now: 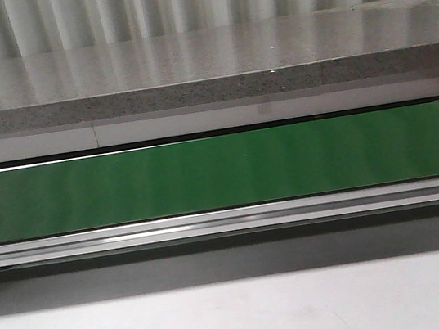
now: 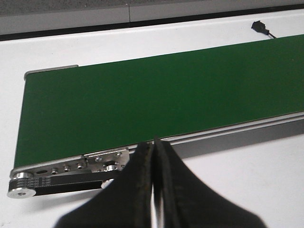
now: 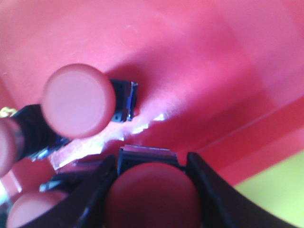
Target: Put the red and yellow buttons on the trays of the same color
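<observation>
In the right wrist view my right gripper [image 3: 153, 190] is shut on a red button [image 3: 152, 197], its round cap filling the space between the two black fingers just above the floor of the red tray [image 3: 199, 61]. Another red button [image 3: 78, 100] with a dark body lies on that tray close by, and parts of two more red caps show at the picture's edge. A strip of the yellow tray [image 3: 280, 190] shows beside the red one. My left gripper [image 2: 155, 147] is shut with nothing in it, beside the end of the green conveyor belt [image 2: 156, 99]. No yellow button shows.
The front view holds only the green belt [image 1: 220, 171] with its aluminium rail [image 1: 228, 221], a white tabletop [image 1: 242, 318] in front and a grey stone ledge [image 1: 205, 67] behind. A black plug [image 2: 259, 26] lies on the table beyond the belt.
</observation>
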Action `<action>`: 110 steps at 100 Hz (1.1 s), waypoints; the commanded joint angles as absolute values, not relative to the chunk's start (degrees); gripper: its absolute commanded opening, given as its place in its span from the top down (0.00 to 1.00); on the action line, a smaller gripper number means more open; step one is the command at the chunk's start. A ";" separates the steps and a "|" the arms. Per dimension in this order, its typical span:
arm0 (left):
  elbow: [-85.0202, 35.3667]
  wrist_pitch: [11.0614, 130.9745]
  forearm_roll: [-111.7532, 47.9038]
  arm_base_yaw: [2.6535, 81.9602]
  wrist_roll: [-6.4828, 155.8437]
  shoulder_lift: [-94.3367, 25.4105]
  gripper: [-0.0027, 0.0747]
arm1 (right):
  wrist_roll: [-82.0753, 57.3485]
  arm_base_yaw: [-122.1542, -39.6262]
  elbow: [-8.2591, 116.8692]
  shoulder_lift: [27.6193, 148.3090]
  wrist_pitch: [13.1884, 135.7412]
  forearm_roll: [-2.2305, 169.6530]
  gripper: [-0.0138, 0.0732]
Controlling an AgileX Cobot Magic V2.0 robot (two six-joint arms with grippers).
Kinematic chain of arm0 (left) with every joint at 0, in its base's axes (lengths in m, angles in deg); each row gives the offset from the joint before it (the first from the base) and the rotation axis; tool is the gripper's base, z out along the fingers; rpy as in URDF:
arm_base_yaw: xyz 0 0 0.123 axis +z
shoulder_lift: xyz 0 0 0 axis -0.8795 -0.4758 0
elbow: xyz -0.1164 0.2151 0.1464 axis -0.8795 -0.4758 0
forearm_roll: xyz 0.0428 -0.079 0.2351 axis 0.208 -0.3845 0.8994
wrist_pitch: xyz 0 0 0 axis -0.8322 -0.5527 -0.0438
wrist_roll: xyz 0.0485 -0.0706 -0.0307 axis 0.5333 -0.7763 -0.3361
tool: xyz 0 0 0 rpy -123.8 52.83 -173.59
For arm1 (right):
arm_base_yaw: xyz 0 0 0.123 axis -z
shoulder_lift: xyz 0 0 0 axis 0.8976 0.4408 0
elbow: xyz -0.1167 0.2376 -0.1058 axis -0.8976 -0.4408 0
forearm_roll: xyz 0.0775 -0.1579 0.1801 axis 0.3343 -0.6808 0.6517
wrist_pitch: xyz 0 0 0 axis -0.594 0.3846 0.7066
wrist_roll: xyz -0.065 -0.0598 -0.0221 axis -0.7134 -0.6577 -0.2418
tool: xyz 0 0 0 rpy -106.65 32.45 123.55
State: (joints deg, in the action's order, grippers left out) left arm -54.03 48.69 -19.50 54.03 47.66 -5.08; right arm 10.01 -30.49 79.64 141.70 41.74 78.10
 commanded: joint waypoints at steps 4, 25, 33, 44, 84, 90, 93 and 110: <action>-52.47 52.87 -20.60 53.63 47.76 -5.22 0.99 | 10.00 -30.23 81.45 140.10 45.33 81.00 0.83; -52.47 52.87 -20.60 53.63 47.76 -5.22 0.99 | 9.69 -30.23 81.45 140.56 46.18 81.68 0.64; -52.47 52.87 -20.60 53.63 47.76 -5.22 0.99 | 9.69 -30.23 81.45 140.56 46.20 81.68 0.46; -52.47 52.87 -20.60 53.63 47.76 -5.22 0.99 | 9.69 -30.23 81.45 140.44 46.06 81.68 0.25; -52.47 52.87 -20.60 53.63 47.76 -5.22 0.99 | 9.13 -30.81 81.45 131.38 45.55 79.69 0.22; -52.47 52.87 -20.60 53.63 47.76 -5.22 0.99 | 7.77 -31.72 81.45 129.03 43.90 79.48 0.30; -52.47 52.87 -20.60 53.63 47.76 -5.22 0.99 | 7.53 -32.57 81.45 127.61 43.17 79.40 0.36; -52.47 52.87 -20.60 53.63 47.76 -5.22 0.99 | 7.32 -38.24 81.45 121.76 40.84 79.36 0.75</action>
